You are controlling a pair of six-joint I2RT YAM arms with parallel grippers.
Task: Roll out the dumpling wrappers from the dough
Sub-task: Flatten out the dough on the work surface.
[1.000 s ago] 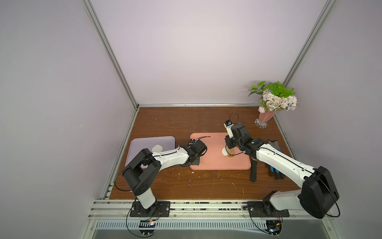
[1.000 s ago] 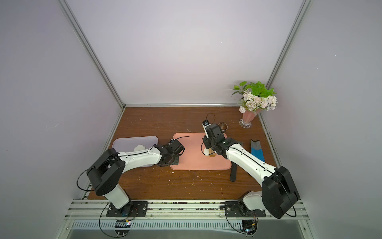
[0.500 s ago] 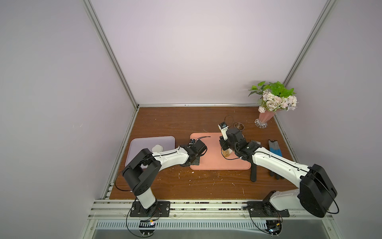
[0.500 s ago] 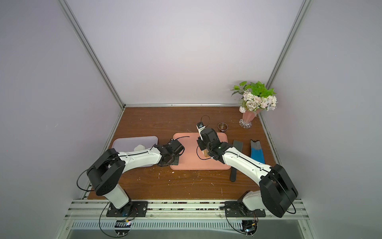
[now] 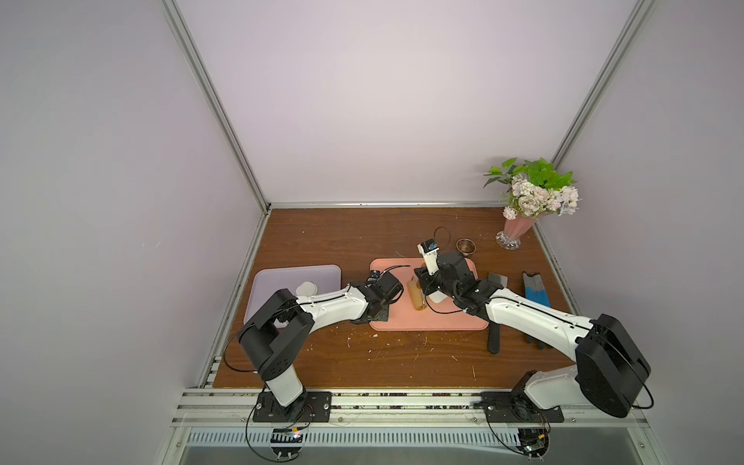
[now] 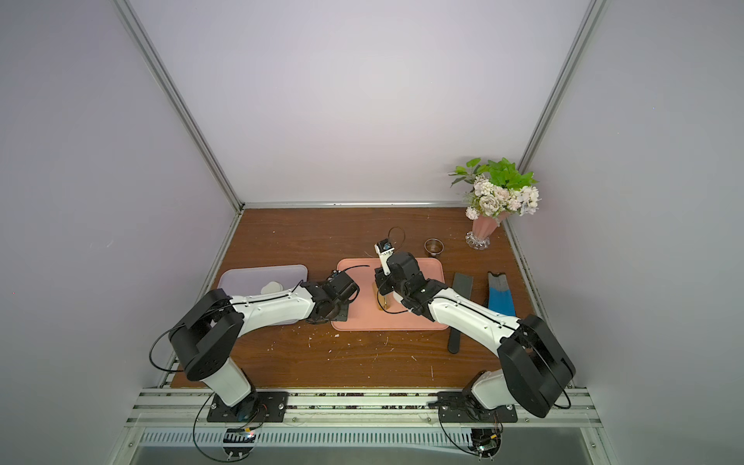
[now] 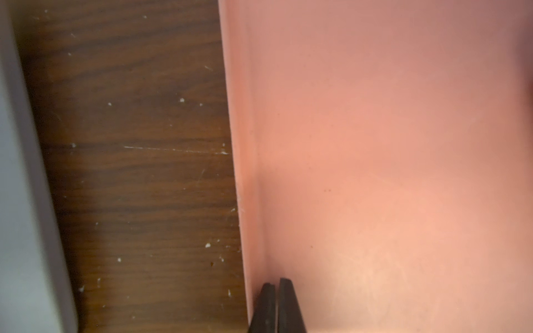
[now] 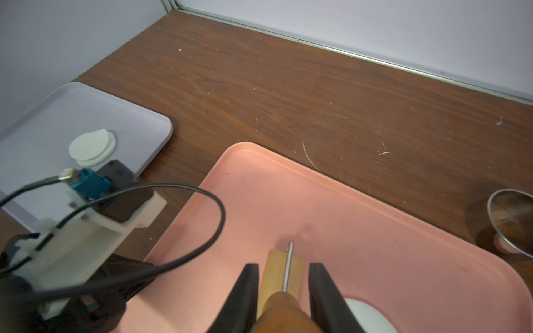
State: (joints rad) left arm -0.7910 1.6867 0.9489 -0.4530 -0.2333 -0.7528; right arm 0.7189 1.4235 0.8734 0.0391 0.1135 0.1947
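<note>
Over the salmon-pink plastic tray (image 5: pixel 426 324), in both top views, I see the tan wooden roller (image 5: pixel 416 301) held up at a slant, with the right gripper (image 5: pixel 422 283) on its handle end. The left gripper (image 5: pixel 381 315) is at that tray's edge on the side facing the lavender rectangular tray (image 5: pixel 314 270). Thin round white dumpling wrappers (image 5: pixel 306 288) sit on the lavender one, well apart from the roller. The small steel ring cutter (image 5: pixel 466 245) stands on the brown wooden table (image 5: pixel 342 237), just beyond the pink tray.

Left wrist: fingers pressed together, tips just inside the pink rim.

Right wrist: black fingers clamp the roller's brown handle. A soft white dough lump (image 8: pixel 366 315) lies on the pink tray beside one finger, partly out of frame. Two wrappers overlap.
</note>
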